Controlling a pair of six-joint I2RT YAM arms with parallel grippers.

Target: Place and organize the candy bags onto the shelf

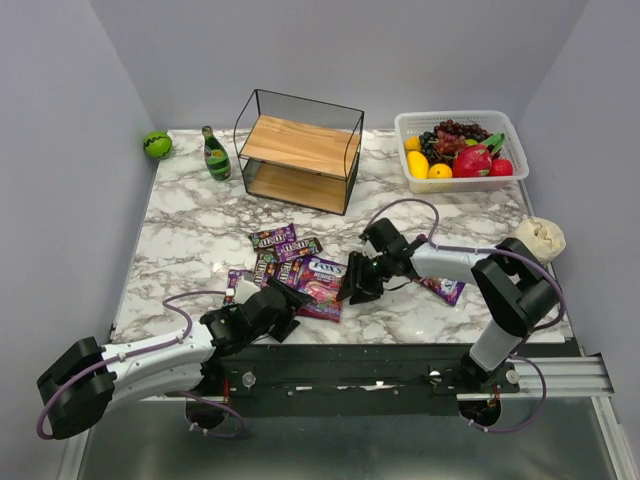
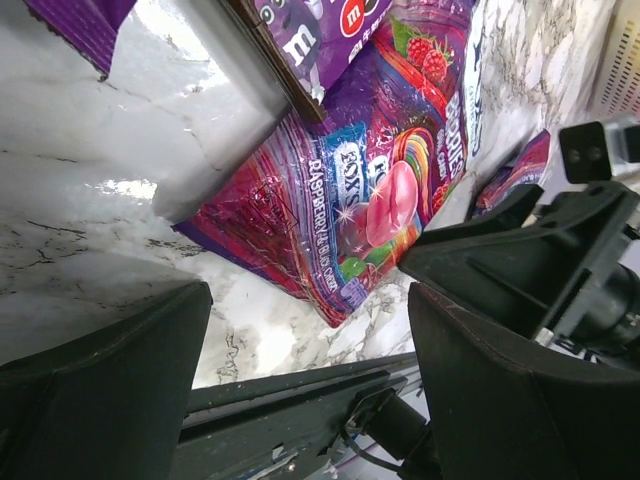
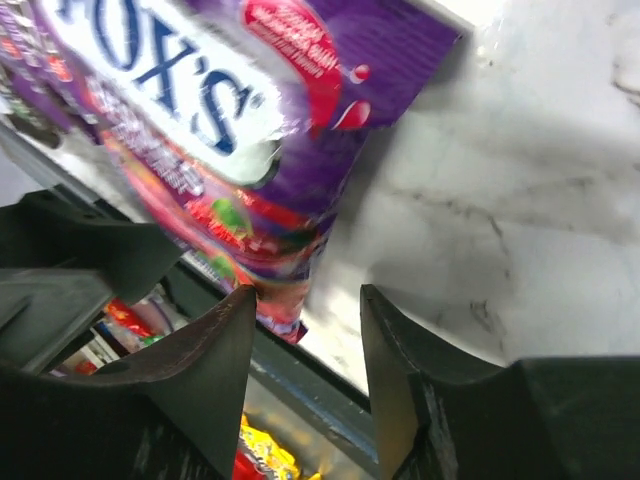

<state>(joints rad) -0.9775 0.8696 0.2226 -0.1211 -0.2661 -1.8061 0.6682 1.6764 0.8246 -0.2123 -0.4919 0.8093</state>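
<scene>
A pink-purple FOX'S bag point(image 1: 322, 284) lies flat near the table's front edge, between my two grippers. My left gripper point(image 1: 288, 300) is open and empty just left of it; in the left wrist view the bag point(image 2: 370, 190) lies beyond the open gripper point(image 2: 310, 335). My right gripper point(image 1: 352, 290) is open at the bag's right edge; in the right wrist view the bag's corner point(image 3: 230, 150) sits by the left finger point(image 3: 205, 365), between the fingers. A second FOX'S bag point(image 1: 443, 288) lies under the right arm. Several M&M's packets point(image 1: 285, 250) lie behind. The shelf point(image 1: 300, 150) stands at the back.
A green bottle point(image 1: 216, 155) and a green ball point(image 1: 157, 144) stand left of the shelf. A white fruit basket point(image 1: 505, 182) is at the back right. A beige object point(image 1: 540, 238) sits at the right edge. The table's front edge point(image 1: 400, 345) lies right under both grippers.
</scene>
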